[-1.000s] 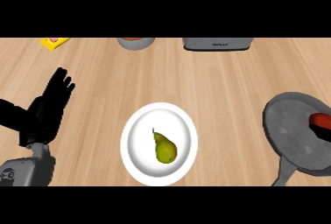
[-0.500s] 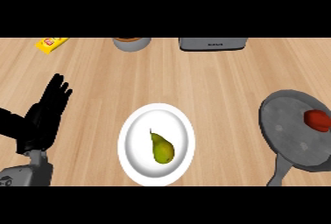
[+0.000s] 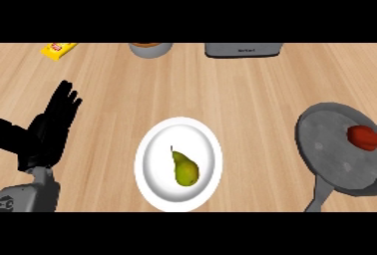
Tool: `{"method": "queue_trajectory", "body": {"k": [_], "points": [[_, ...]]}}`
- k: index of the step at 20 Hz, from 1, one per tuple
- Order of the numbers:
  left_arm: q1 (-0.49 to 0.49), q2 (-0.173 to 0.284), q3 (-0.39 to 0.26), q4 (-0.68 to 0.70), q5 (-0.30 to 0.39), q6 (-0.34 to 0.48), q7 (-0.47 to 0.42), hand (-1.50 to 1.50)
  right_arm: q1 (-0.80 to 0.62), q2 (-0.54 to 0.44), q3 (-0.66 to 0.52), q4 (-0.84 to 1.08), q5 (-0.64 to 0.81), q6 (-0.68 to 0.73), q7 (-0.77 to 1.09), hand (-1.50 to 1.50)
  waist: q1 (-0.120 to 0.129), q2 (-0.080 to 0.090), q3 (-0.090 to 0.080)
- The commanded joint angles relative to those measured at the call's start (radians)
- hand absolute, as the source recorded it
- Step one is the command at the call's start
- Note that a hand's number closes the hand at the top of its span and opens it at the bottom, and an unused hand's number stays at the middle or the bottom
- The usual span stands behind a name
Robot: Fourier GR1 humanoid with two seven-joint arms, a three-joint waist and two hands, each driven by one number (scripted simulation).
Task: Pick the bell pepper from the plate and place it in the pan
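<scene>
Red bell pepper [image 3: 362,136] lying inside the grey pan [image 3: 331,154], near the pan's right side at the view's right edge, partly cut off by that edge. The pan's handle [image 3: 318,196] runs toward the lower edge. Left of the pan, well apart from it, a white plate [image 3: 151,149] carries a yellow-green pear [image 3: 185,169], stem pointing up-left, resting right of the plate's centre. The left hand [image 3: 52,127], black, stands at the view's left on its grey forearm [image 3: 29,196], far from both pan and pepper and just left of the plate without touching it; its fingers are straight and spread, pointing away from the robot, and hold nothing. The right hand does not show. Along the far edge of the wooden counter [image 3: 243,94]: a yellow packet [image 3: 59,49] at left, its printing unreadable; a grey bowl-like vessel [image 3: 151,49] with brownish contents; and a grey appliance [image 3: 244,50] with small lettering too fine to read
</scene>
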Motion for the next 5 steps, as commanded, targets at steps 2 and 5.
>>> {"method": "queue_trajectory", "body": {"k": [2, 5], "points": [[0.029, 0.003, 0.006, -0.019, 0.004, -0.028, -0.017, 0.00, 0.181, 0.015, 0.079, -0.035, -0.125, -0.036, -0.140, -1.50, 0.018, 0.004, 0.000], [0.013, -0.032, -0.027, -0.084, -0.017, 0.024, 0.057, 0.00, 0.210, 0.015, 0.105, -0.004, -0.119, -0.042, -0.184, -1.50, 0.023, 0.004, 0.000]]}}
